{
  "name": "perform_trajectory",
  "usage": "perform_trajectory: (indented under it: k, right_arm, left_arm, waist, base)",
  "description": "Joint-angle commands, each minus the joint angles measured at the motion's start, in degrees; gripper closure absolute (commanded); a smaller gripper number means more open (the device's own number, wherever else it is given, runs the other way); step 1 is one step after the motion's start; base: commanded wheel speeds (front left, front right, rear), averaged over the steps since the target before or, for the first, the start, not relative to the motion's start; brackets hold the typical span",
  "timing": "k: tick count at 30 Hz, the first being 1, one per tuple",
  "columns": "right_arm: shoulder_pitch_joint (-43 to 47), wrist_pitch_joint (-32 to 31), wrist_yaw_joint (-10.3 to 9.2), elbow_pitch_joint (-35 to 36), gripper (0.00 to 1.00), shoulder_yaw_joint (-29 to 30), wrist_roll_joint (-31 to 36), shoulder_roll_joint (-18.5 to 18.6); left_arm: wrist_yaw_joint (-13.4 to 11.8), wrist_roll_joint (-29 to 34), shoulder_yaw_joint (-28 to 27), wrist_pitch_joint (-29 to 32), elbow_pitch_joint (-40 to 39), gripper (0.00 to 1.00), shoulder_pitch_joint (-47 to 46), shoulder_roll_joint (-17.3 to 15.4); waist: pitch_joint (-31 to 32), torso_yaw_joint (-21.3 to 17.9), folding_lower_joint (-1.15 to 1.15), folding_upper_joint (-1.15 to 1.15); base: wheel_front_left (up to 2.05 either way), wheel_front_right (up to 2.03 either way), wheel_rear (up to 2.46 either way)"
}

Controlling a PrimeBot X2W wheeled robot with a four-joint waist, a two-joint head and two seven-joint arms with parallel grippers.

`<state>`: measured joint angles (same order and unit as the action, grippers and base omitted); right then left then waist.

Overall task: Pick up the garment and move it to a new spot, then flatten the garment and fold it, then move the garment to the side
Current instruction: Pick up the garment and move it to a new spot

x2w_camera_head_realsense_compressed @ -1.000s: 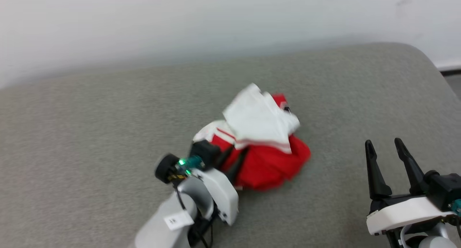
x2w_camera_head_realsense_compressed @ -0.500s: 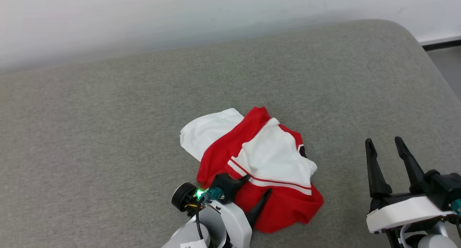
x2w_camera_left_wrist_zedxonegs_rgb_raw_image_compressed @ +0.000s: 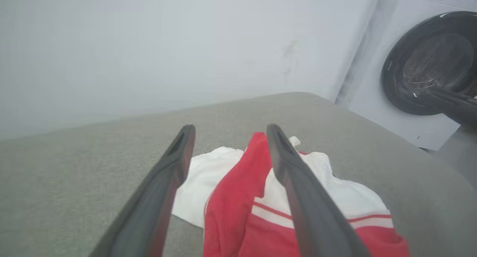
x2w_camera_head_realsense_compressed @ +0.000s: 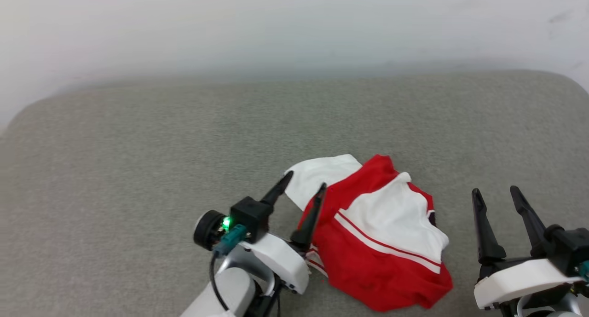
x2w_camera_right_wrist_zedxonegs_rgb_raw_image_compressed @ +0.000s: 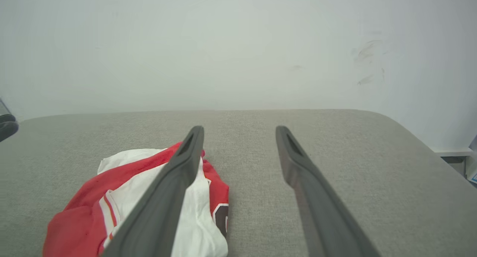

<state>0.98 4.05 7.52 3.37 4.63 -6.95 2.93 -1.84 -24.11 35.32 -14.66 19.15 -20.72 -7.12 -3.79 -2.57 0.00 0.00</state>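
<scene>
The garment [x2w_camera_head_realsense_compressed: 382, 243], a red shirt with white sleeves and red-white striped trim, lies crumpled on the grey cushioned surface [x2w_camera_head_realsense_compressed: 138, 160] in the lower middle of the head view. My left gripper [x2w_camera_head_realsense_compressed: 305, 179] stands open just left of it, the right finger over its edge, nothing held. In the left wrist view the garment [x2w_camera_left_wrist_zedxonegs_rgb_raw_image_compressed: 238, 197] lies between and beyond the spread fingers [x2w_camera_left_wrist_zedxonegs_rgb_raw_image_compressed: 171, 163]. My right gripper [x2w_camera_head_realsense_compressed: 495, 192] is open, clear of the cloth to its right. The right wrist view has the garment [x2w_camera_right_wrist_zedxonegs_rgb_raw_image_compressed: 123, 197] at lower left, a bit of black print showing.
A white wall [x2w_camera_head_realsense_compressed: 276, 27] backs the grey surface. A white washing machine with a dark round door [x2w_camera_left_wrist_zedxonegs_rgb_raw_image_compressed: 428, 63] stands past the surface's far corner in the left wrist view. Bare grey surface spreads left of and behind the garment.
My left gripper opened and let the garment go; it now lies loose on the surface. The left gripper lifted clear. The head camera shifted too. The right gripper stayed open and still.
</scene>
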Motion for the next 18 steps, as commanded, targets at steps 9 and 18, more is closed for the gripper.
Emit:
perform_trajectory:
  k: [9, 18]
  right_arm:
    - [3.12, -1.95, -0.06, 1.33, 0.00, -0.33, 0.18, -0.07]
    - [5.33, -2.52, -0.06, 2.15, 0.00, -0.49, -0.40, -0.07]
  left_arm:
    - [-5.00, -2.69, -8.79, -0.53, -3.01, 0.00, 5.48, -5.36]
    - [-7.35, -3.62, -12.92, 1.07, -9.04, 0.00, 11.00, -12.41]
  waist:
    - [3.94, 6.29, 0.00, 0.00]
    - [5.92, 7.16, 0.00, 0.00]
  base:
    - [0.00, 0.00, 0.00]
    - [0.00, 0.00, 0.00]
